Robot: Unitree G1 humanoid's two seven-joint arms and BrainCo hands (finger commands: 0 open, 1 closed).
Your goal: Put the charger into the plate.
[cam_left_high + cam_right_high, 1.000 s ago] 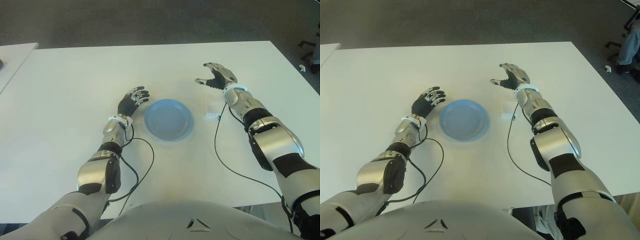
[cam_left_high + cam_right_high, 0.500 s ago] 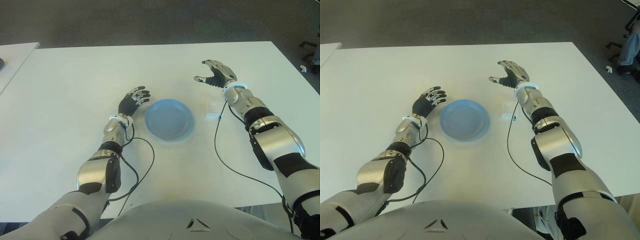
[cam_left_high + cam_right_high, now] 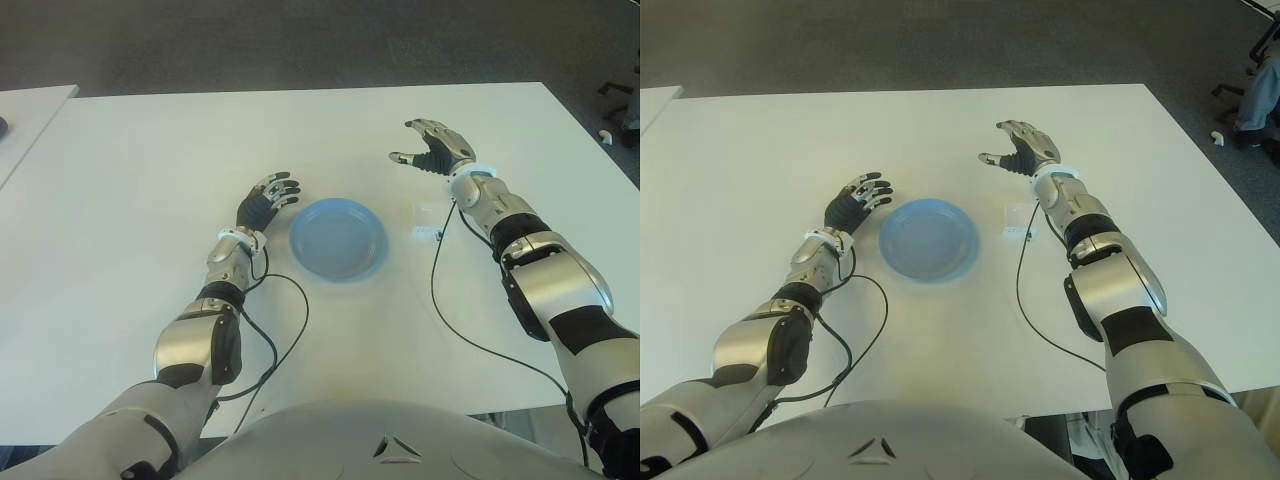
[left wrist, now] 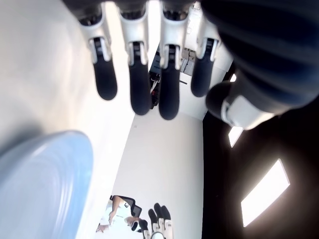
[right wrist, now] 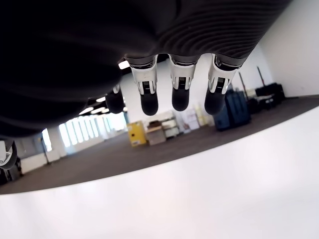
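Although the right hand (image 3: 432, 148) is the nearer of the two to the charger (image 3: 426, 220), it hangs past it toward the far edge of the table (image 3: 120, 180), fingers spread and holding nothing, so the charger lies back from the palm, toward the robot, beside the right forearm. The charger, a small white block, sits on the table just right of the blue plate (image 3: 337, 240), apart from its rim, in neither hand. Its long axis appears to run roughly from the near edge toward the far edge, with a darker end, probably the plug side, nearest the robot; this is too small to be sure. The left hand (image 3: 266, 202) shows just left of the plate, fingers half curled and empty. Judging from this, the right hand must draw back and down before it can grasp, then carry leftward to the plate.
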